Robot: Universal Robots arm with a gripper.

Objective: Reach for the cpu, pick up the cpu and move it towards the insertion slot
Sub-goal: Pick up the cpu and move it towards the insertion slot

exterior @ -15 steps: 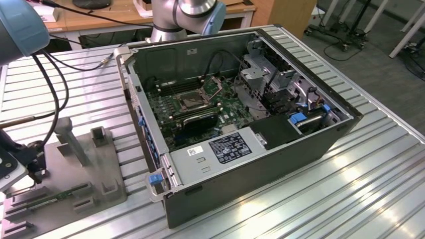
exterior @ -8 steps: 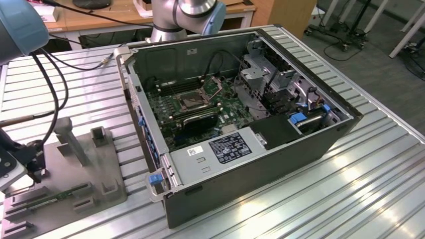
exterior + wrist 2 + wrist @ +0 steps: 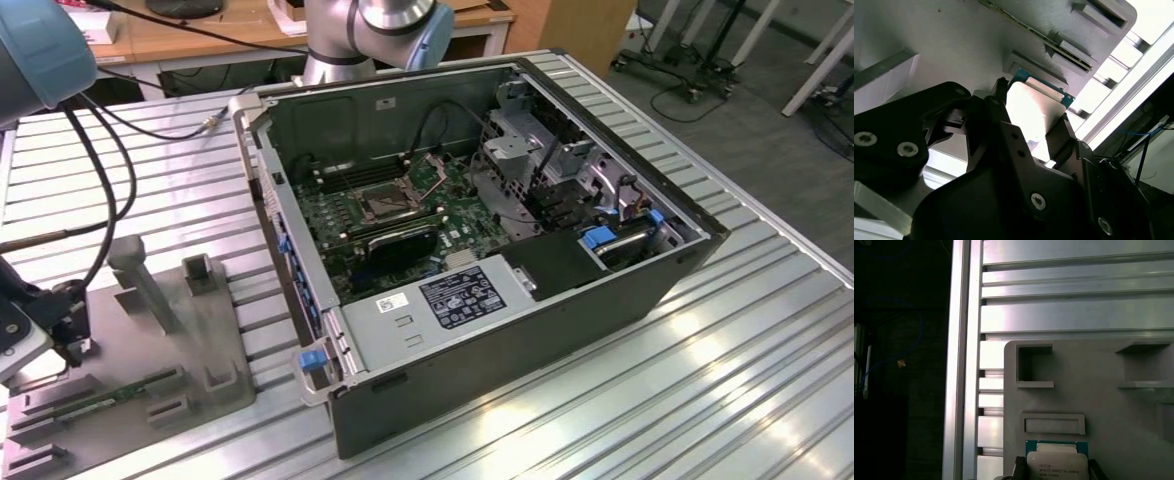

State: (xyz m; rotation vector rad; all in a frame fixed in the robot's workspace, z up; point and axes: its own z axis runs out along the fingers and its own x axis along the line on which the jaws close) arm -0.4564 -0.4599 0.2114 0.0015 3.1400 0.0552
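Room is widest over the ribbed worktop point(image 3: 747, 380) at the exterior view's right. The open computer case point(image 3: 561, 310) takes the middle, and the insertion slot point(image 3: 383, 205) lies on the green motherboard point(image 3: 400, 250) deep between the case walls, with a metal cage point(image 3: 527, 150) and loose cables close beside it. At the exterior view's lower left a grey fixture plate point(image 3: 200, 330) sits just beside the case, a memory stick point(image 3: 100, 405) lying on it. The arm point(image 3: 367, 25) rises behind the case, and its wrist point(image 3: 24, 330) hangs low at the plate's outer side.

In the second wrist view the black claw point(image 3: 1031, 106) is clenched on the cpu point(image 3: 1026, 114) — one finger point(image 3: 996, 95) pressed against each of two opposite edges. The fixture plate point(image 3: 954, 45) is close behind, with the memory stick point(image 3: 1034, 32) in its holder. Whether the chip is clear of the plate cannot be told.

In the first wrist view the cpu point(image 3: 1056, 460) sits between the claw point(image 3: 1056, 469) tips, over the fixture plate point(image 3: 1104, 410) near its edge. Past that edge run the worktop point(image 3: 1064, 315) ribs, then its border rail and a dark drop.
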